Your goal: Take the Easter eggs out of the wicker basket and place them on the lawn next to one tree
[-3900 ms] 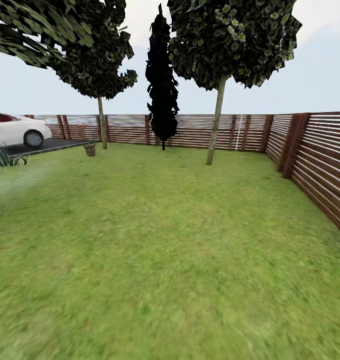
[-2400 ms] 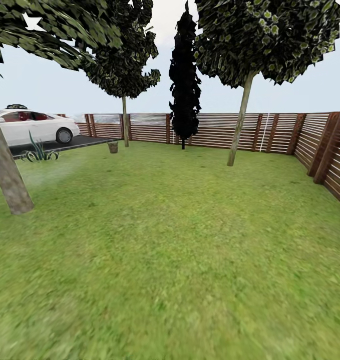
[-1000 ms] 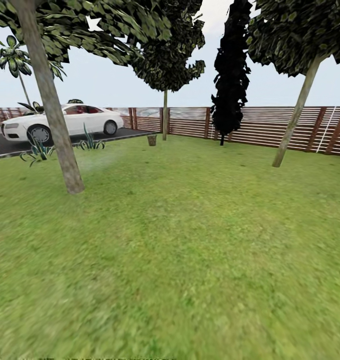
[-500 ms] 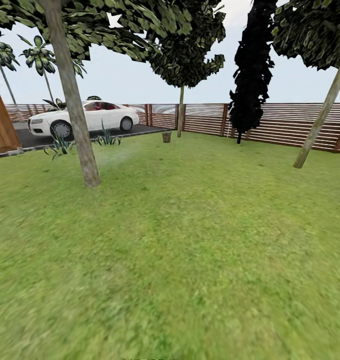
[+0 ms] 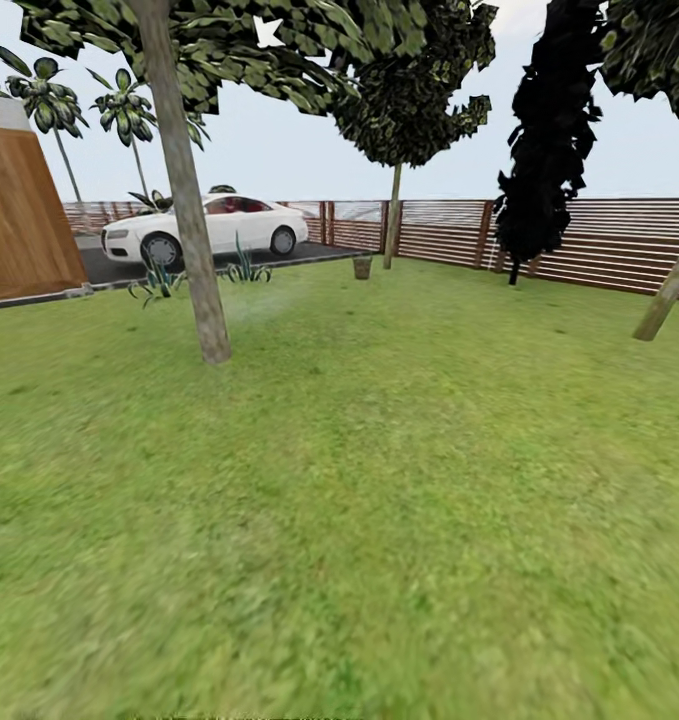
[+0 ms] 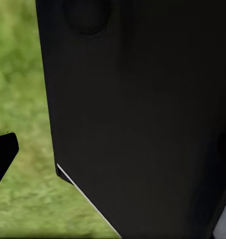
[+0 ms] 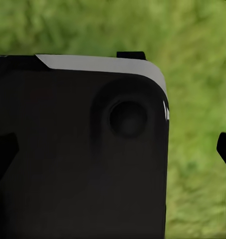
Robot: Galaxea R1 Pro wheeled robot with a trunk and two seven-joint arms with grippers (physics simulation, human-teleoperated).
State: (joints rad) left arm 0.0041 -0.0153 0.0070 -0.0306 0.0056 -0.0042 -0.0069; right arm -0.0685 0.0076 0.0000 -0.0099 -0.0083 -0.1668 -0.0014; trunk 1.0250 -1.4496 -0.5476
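— Camera has swung left since the prior frame: nearest tree [image 5: 187, 190] stands on the lawn [image 5: 379, 480], white car [image 5: 214, 226] beyond.
— Basket? Claws?
— Small brown container [image 5: 362, 267] by the fence [image 5: 599, 245], unidentifiable. Claw states: cannot tell.

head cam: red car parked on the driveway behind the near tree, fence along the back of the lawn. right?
Not quite: the car is white, not red, as the head view shows. The rest holds: it stands on the driveway behind the near tree, and the fence runs along the back of the lawn.
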